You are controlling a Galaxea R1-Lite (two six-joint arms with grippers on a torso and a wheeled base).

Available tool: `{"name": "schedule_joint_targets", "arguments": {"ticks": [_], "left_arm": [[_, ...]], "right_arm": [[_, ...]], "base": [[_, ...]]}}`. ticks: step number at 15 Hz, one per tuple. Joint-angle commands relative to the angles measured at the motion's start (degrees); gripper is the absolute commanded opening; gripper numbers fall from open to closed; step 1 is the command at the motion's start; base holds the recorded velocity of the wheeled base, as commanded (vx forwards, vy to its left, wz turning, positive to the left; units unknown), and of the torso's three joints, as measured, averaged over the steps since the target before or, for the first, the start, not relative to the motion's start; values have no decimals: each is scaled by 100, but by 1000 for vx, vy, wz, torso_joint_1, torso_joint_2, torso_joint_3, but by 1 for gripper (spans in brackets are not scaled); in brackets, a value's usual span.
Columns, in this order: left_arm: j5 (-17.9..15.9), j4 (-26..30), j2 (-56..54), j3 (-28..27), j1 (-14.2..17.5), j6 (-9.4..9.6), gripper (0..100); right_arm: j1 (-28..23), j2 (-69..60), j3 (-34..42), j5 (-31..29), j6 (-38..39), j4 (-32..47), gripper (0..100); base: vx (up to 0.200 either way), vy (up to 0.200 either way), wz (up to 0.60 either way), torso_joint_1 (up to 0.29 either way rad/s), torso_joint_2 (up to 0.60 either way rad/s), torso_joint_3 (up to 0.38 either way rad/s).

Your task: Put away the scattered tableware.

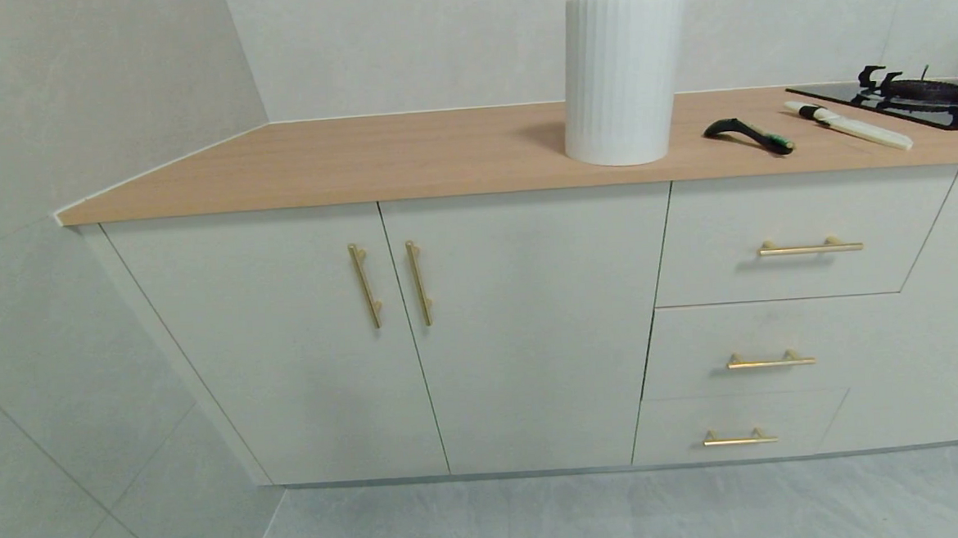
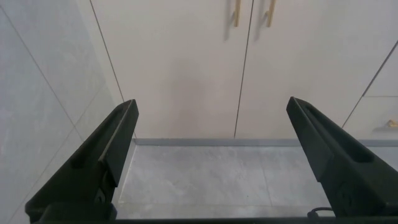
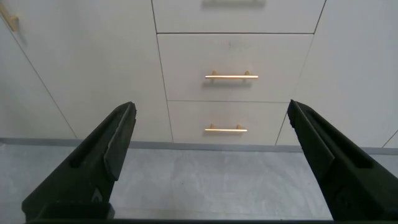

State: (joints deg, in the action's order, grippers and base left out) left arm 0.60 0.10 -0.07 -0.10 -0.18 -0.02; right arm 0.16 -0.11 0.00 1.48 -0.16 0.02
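Observation:
On the wooden countertop (image 1: 407, 154) stands a tall white ribbed holder (image 1: 619, 77). To its right lie a black-handled peeler (image 1: 747, 135) and a white knife with a dark band (image 1: 846, 125). My left gripper (image 2: 211, 115) hangs low in front of the double cabinet doors (image 2: 249, 56), open, with nothing between its fingers. My right gripper (image 3: 211, 115) is also open and empty, held low before the lower drawers (image 3: 231, 68).
A black gas hob (image 1: 921, 92) sits at the counter's far right. Below are two doors with gold handles (image 1: 389, 283) and three drawers with gold pulls (image 1: 810, 247). A tiled wall closes off the left side; grey floor lies in front.

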Motion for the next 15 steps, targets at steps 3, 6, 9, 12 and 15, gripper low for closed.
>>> {"name": "schedule_joint_targets", "arguments": {"ticks": [3,6,9,12,15], "left_arm": [[2,-1,7,1,1,-6,100],[2,-1,7,1,1,-15,100],[2,-1,7,1,1,-15,100],[2,-1,7,-8,1,-15,100],[2,-1,7,1,1,-6,100]], "right_arm": [[2,11,0,2,-2,6,100],[2,11,0,2,-11,6,100],[2,11,0,2,-2,6,100],[2,11,0,2,-2,6,100],[2,11,0,2,-2,6,100]], "base": [[0,-67,0,1,4,2],[0,-133,0,0,3,-2],[0,0,0,0,0,0],[0,0,0,0,0,0],[0,0,0,0,0,0]]}}
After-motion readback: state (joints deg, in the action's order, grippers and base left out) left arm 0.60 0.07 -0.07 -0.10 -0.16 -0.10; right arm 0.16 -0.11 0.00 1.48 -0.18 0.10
